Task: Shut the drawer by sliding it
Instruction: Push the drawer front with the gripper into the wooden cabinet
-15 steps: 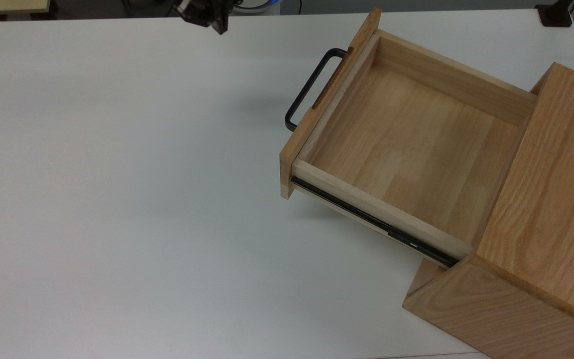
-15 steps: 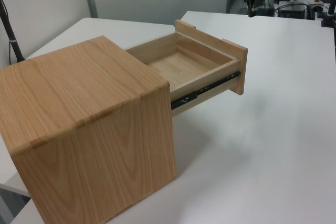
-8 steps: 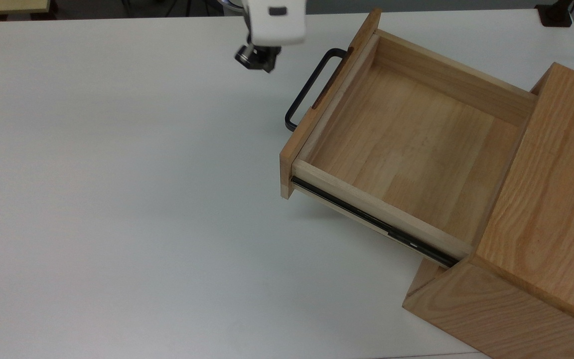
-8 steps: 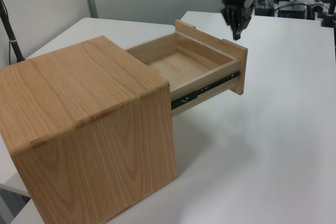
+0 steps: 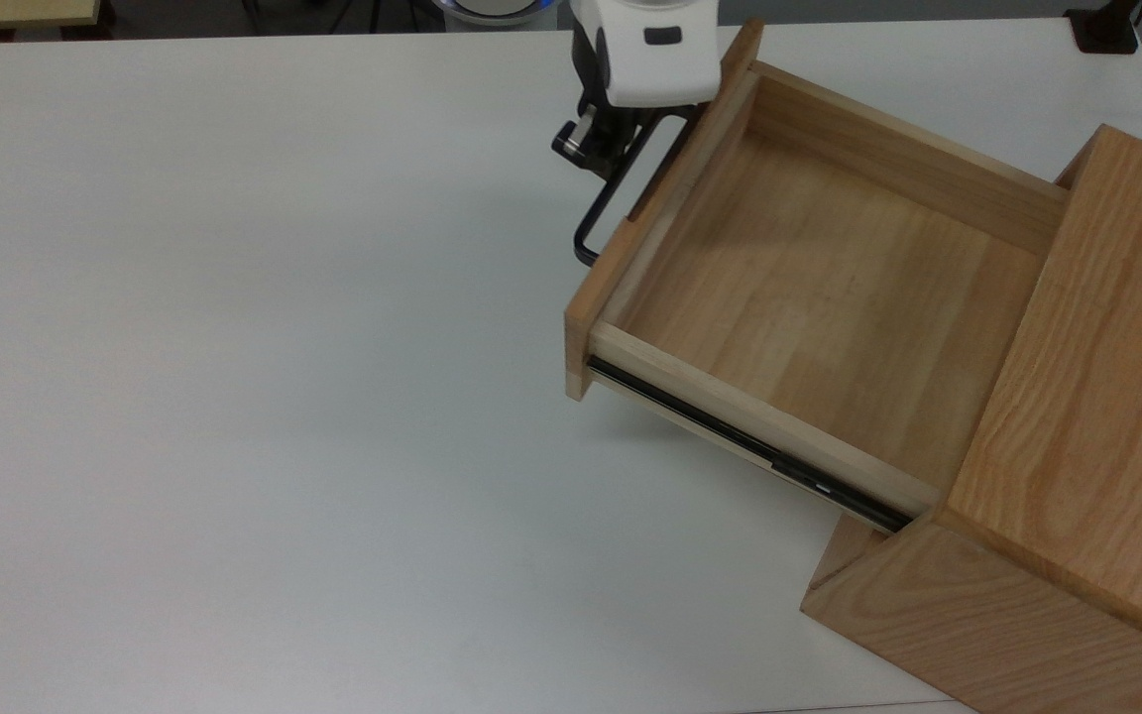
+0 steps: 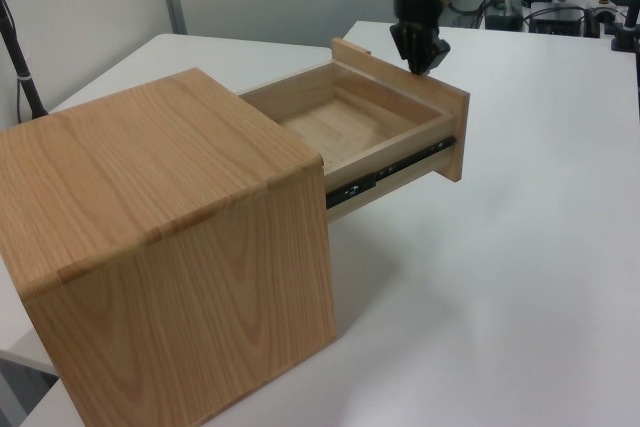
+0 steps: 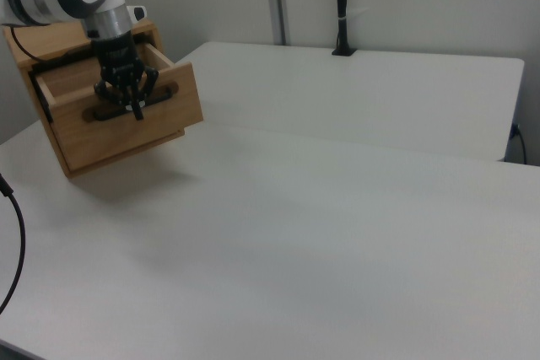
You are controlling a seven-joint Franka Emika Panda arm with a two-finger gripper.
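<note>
Standing pulled well out of its cabinet (image 5: 1086, 476), the single drawer (image 5: 809, 297) fills the upper right of the top view, its inside bare wood. One black handle (image 5: 599, 213) juts from the front panel toward the top view's left, and one black side rail (image 5: 740, 446) runs along the drawer's lower edge there. In the right view the drawer sits in the upper left of the frame, its front panel facing the camera.

One hand (image 5: 599, 149) is at the handle's upper end in the top view; the white wrist housing is beside the panel's top corner. In the right view the hand (image 7: 128, 100) hangs in front of the panel at the handle, and its fingers are closed. In the left view the hand (image 6: 420, 52) sits just beyond the front panel, which hides the handle.

The cabinet is cut off by the top view's right and bottom edges. The white desk (image 5: 234, 397) lies open across the top view's left and centre.
</note>
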